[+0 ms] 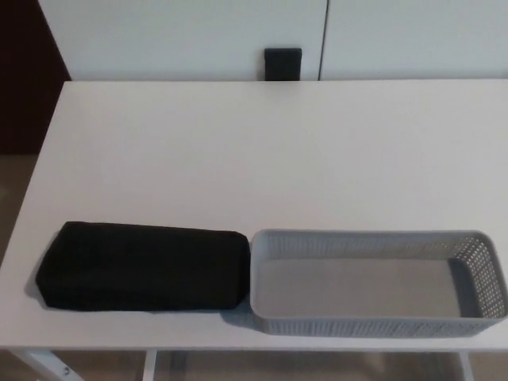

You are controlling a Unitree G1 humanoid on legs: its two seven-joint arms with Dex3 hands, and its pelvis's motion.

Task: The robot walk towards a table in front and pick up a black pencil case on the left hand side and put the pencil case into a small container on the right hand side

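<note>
White table (238, 151) filled our view, a pale wall behind it. We saw the black pencil case (143, 267) lying at the left near the front edge, its end touching the empty grey container (373, 324). Neither hand showed, so we couldn't judge them.

No part of the robot's body appears in the head view: no arm, no robot hand, no casing, cable or marking, so its colours and shapes cannot be told from this picture.
</note>
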